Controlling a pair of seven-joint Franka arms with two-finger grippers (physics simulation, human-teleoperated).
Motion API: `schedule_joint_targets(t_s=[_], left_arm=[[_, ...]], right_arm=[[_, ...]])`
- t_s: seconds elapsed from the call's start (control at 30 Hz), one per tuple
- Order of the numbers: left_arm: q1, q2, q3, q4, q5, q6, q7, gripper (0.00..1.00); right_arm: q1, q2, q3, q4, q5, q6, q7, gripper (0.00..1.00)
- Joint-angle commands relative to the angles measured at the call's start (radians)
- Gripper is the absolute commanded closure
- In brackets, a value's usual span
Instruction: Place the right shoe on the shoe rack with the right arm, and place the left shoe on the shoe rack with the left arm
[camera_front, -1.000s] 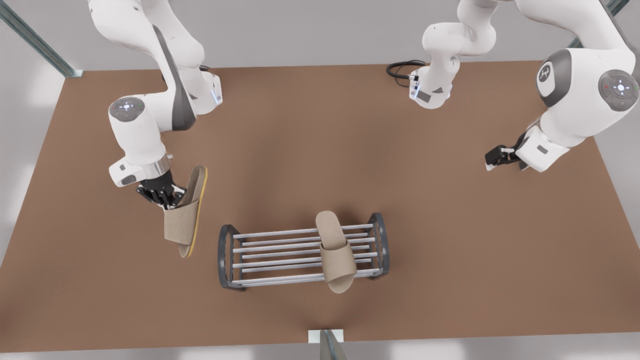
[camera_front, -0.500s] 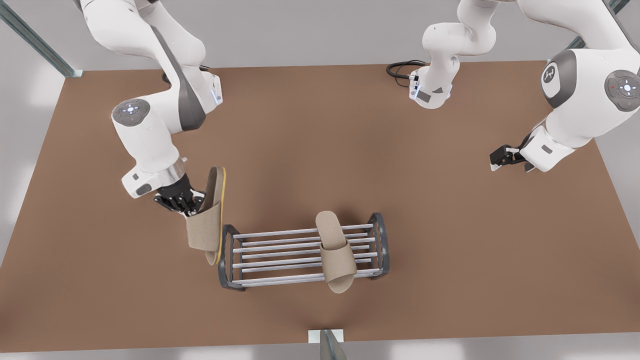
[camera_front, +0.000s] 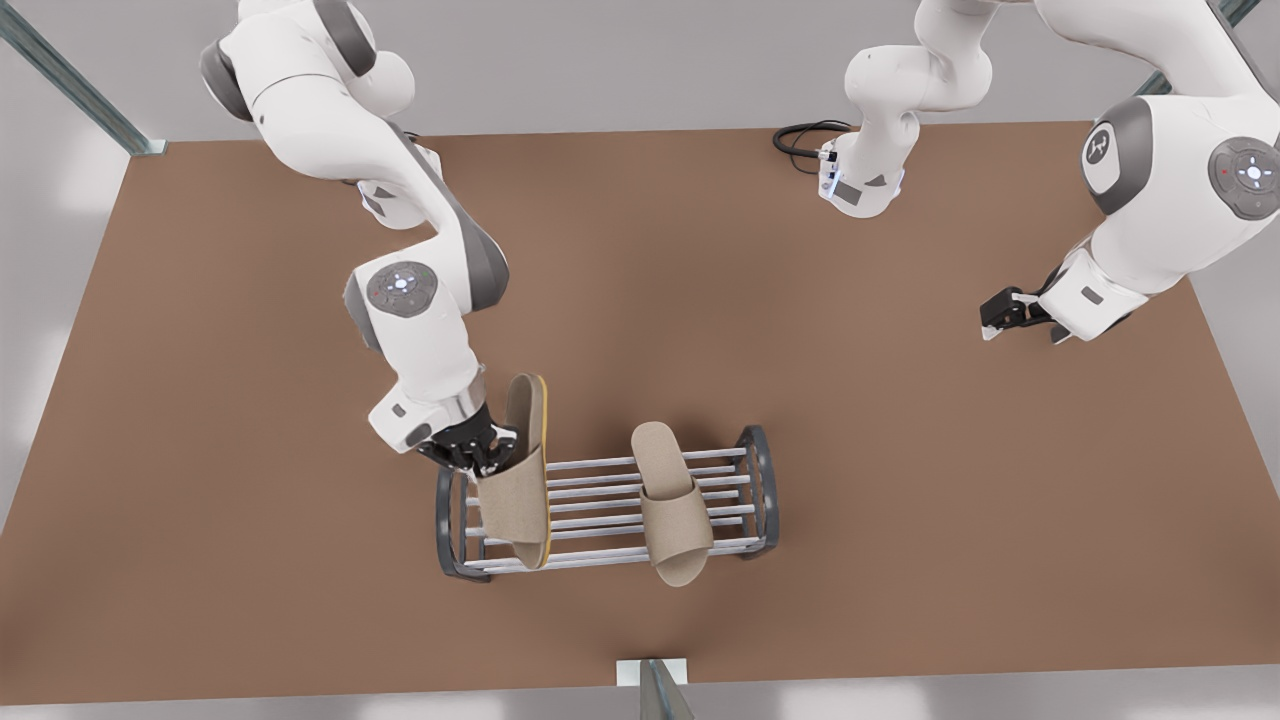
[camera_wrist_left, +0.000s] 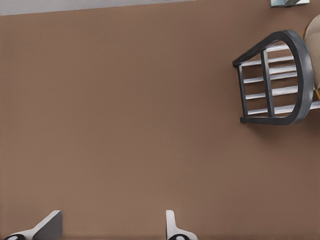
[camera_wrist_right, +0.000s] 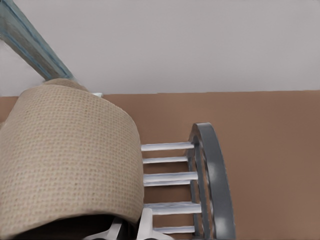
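Observation:
My right gripper is shut on the strap of the right shoe, a beige woven slipper held tilted on its yellowish sole edge. It hangs over the shoe rack, on the half at the front view's left. In the right wrist view the slipper looms to the left of the rack's grey end frame. The left shoe lies flat across the rack's other half, toe overhanging the front bar. My left gripper waits open far off at the front view's right, its fingertips spread over bare table.
The brown table spreads wide around the rack. A black cable coils by an arm base at the back. A metal post stands at the front edge, and another at the back corner.
My right arm has carried the slipper toward the front view's right, from beside the rack to over its near half. The left arm has barely moved.

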Motion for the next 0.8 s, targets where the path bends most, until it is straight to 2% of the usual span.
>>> schedule_joint_targets(t_s=[0.0, 0.2, 0.3, 0.5, 0.77], left_arm=[[0.0, -0.001, 0.0, 0.0, 0.001, 0.001, 0.022, 0.0], [0.0, -0.002, -0.001, -0.003, 0.001, 0.012, 0.022, 0.0], [0.0, -0.004, -0.001, -0.006, 0.001, 0.012, 0.022, 0.0], [0.002, -0.008, -0.004, -0.006, 0.026, 0.015, 0.022, 0.0], [0.003, -0.022, -0.004, -0.009, 0.026, 0.013, 0.026, 0.0]], right_arm=[[0.039, 0.014, -0.03, 0.013, -0.011, -0.011, 0.13, 0.79], [0.122, 0.083, -0.101, 0.019, -0.016, 0.08, 0.172, 0.79], [0.131, 0.1, -0.105, 0.005, -0.031, 0.141, 0.185, 0.79], [0.199, 0.1, -0.118, 0.003, -0.064, 0.147, 0.184, 0.79], [0.128, 0.13, -0.121, 0.005, -0.145, 0.229, 0.176, 0.79]])
